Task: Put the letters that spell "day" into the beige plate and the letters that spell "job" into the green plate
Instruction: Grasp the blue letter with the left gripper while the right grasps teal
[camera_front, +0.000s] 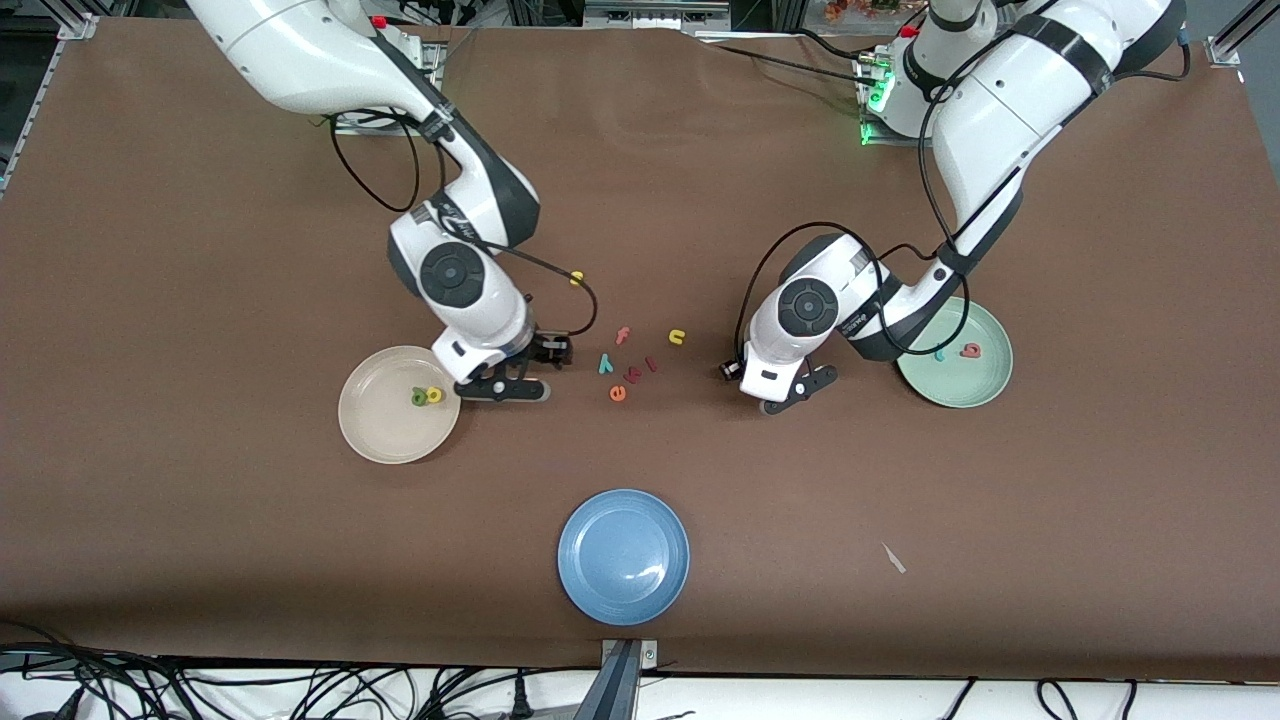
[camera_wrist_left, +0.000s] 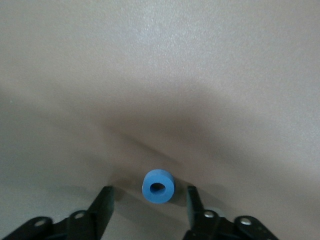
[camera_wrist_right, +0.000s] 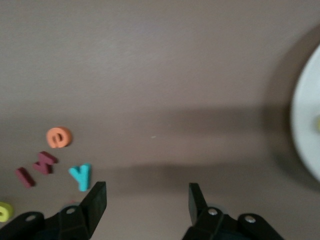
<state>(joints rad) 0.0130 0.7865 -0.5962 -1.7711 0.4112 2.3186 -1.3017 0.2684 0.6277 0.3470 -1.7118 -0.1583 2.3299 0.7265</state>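
The blue "o" (camera_wrist_left: 158, 186) lies flat on the brown table between the fingers of my left gripper (camera_wrist_left: 149, 196). That gripper is open, with a gap on each side of the ring. It stands (camera_front: 790, 392) between the loose letters and the green plate (camera_front: 950, 392), which holds the teal "j" (camera_front: 940, 353) and the red "b" (camera_front: 970, 350). The beige plate (camera_front: 380, 432) holds the green "d" (camera_front: 418, 397) and the yellow "a" (camera_front: 434, 395). My right gripper (camera_front: 510, 388) is open and empty beside that plate. The teal "y" (camera_wrist_right: 80, 176) lies just outside one of its fingers (camera_wrist_right: 98, 197).
Loose letters lie mid-table: an orange "e" (camera_front: 618, 393), dark red pieces (camera_front: 640, 370), a pink "f" (camera_front: 622, 335), a yellow "u" (camera_front: 677, 337) and a yellow "s" (camera_front: 576, 278) farther from the camera. A blue plate (camera_front: 623, 585) sits near the front edge.
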